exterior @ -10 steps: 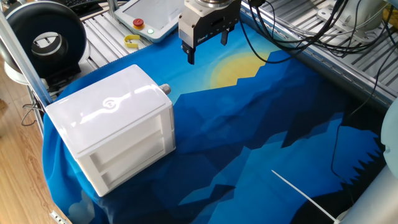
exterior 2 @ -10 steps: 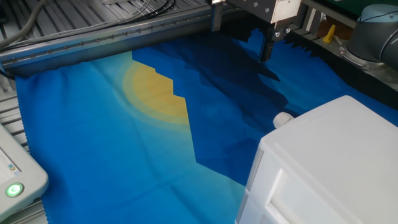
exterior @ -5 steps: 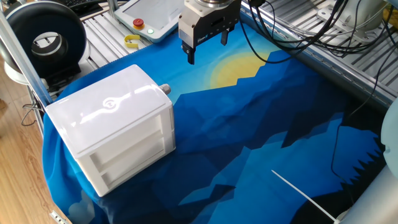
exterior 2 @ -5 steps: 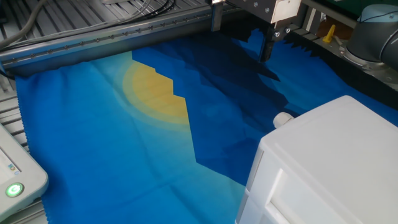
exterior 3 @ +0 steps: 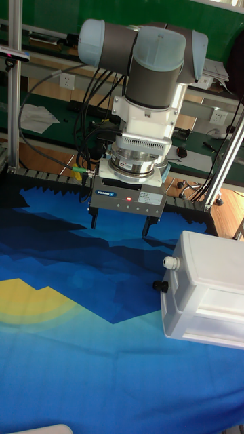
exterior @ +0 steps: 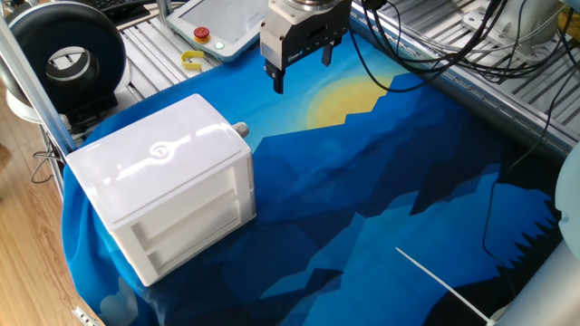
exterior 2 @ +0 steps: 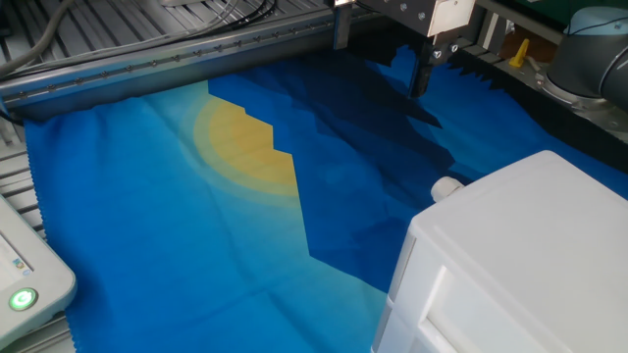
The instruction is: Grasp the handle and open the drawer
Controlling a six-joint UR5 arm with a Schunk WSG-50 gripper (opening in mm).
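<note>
Above the far edge of the table (exterior: 390, 217), as one fixed view shows it, the gripper (exterior: 303, 72) hangs with its jaws spread wide and nothing between them, fingertips pointing down at the blue cloth. The handle (exterior: 241, 129), a stubby grey knob, projects from the upper part of the white cabinet (exterior: 163, 154) on the side that faces the gripper. It is well apart from the jaws and lower than them. The drawer it belongs to appears to be fully closed inside the cabinet, and no view shows its front plainly. The cabinet stands near a corner of the table.

The step in hand is judged to be the approach. To do it well, the jaws should descend to the height of the handle and travel toward the cabinet with the handle's axis centred in the gap. One finger should pass on each side, and neither should touch the cabinet wall. Closure should come only once the fingers reach past the knob's end, so that the grip does not slip off. The pull should then run straight out along the drawer's line of travel. An oblique pull may drag the light cabinet across the cloth.

Compared with the earlier frames, nothing differs: gripper, handle and cabinet keep the same positions in both fixed views.
</note>
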